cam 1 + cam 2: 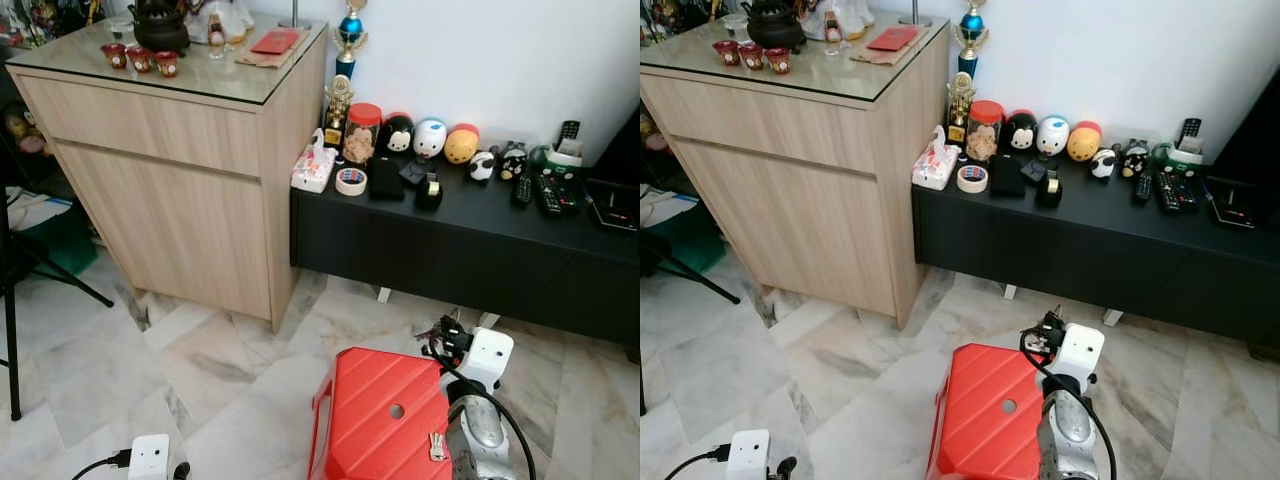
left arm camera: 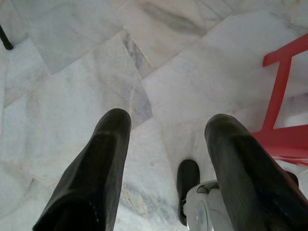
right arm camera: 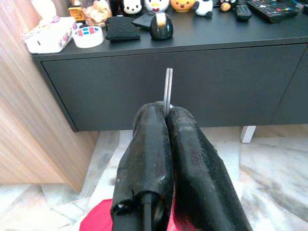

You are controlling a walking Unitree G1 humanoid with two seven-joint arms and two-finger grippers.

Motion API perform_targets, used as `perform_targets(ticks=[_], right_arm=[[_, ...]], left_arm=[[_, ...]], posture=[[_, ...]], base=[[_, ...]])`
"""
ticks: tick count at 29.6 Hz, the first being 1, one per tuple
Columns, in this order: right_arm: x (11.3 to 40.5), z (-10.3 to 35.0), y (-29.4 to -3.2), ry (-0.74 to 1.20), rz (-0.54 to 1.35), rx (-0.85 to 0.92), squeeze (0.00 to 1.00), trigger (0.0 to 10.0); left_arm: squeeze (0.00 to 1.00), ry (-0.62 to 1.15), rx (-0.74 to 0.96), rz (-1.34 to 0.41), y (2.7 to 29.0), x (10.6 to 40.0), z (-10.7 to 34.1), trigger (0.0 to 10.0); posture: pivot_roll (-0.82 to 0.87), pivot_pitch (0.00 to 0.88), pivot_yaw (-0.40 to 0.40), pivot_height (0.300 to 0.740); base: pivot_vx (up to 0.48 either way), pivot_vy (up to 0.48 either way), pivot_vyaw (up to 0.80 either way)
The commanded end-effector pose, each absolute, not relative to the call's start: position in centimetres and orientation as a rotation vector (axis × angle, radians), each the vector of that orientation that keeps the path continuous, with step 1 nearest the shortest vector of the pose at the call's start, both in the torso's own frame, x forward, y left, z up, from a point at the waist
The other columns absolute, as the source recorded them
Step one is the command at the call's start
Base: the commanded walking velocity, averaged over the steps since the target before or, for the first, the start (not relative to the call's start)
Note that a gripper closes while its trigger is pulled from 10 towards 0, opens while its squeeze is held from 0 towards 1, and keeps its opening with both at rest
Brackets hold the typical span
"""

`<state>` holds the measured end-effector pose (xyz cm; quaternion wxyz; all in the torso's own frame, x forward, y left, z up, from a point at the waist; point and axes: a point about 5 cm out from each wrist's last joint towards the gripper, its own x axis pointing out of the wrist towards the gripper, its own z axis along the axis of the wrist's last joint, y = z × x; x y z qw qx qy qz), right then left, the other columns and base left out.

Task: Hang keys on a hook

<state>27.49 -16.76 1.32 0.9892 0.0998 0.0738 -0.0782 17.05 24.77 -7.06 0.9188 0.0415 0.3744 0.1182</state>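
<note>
Keys (image 3: 167,91): a thin metal ring or key seen edge-on, standing up from between the fingertips of the right gripper (image 3: 167,111); the rest of the bunch is hidden by the fingers.
Right gripper: fingers pressed together, pinching the keys; held low, out ahead of the robot at the far right corner of the red stool (image 1: 385,415), pointing toward the black cabinet (image 1: 450,245).
Left gripper (image 2: 166,127): fingers spread wide with nothing between them; hangs idle, pointing down at the marble floor (image 2: 72,77), with the stool's leg just to one side.
Ahead of right gripper: black cabinet front well beyond the fingertips; on its top a tissue box (image 3: 50,34), tape roll (image 3: 87,36), black pouch (image 3: 121,27), small figurines and remote controls (image 1: 548,192).
Further off, to the gripper's left: wooden sideboard (image 1: 170,170) with glass top.
Hook: none made out anywhere in these views.
Done: keys picked up and secured in the grip.
Left: find the hook, carry the keys to it, thread the ring over, release.
Judgement: early-middle; transport not finished, hanging not started.
</note>
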Motion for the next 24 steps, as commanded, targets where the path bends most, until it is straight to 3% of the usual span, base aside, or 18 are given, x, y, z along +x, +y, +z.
perform_targets(ticks=[1, 6, 15, 24], right_arm=[[27.48, 1.26, -16.83, 0.149, -0.162, 0.196, 0.0, 10.0], [27.45, 1.2, -16.53, 0.148, -0.162, 0.214, 0.0, 10.0], [27.82, 0.8, -16.44, 0.178, -0.235, 0.427, 0.0, 10.0], [27.77, 0.73, -16.04, 0.18, -0.236, 0.431, 0.0, 10.0]], left_arm=[[0.0, 0.788, 0.092, 0.231, 24.44, 16.64, -7.36, 10.0], [0.0, 0.79, 0.088, 0.238, 24.49, 16.51, -7.41, 10.0], [0.0, 0.768, 0.092, 0.234, 24.67, 17.09, -7.06, 10.0], [0.0, 0.773, 0.108, 0.229, 25.18, 16.97, -6.96, 10.0]], posture=[[0.07, 0.0, -0.091, 0.74], [0.07, 0.0, -0.087, 0.74], [0.1, 0.0, -0.055, 0.74], [0.09, 0.0, -0.034, 0.74]], base=[[-0.266, 0.0, 0.0], [-0.266, 0.0, 0.0], [-0.266, 0.0, 0.0], [-0.266, 0.0, 0.0]])
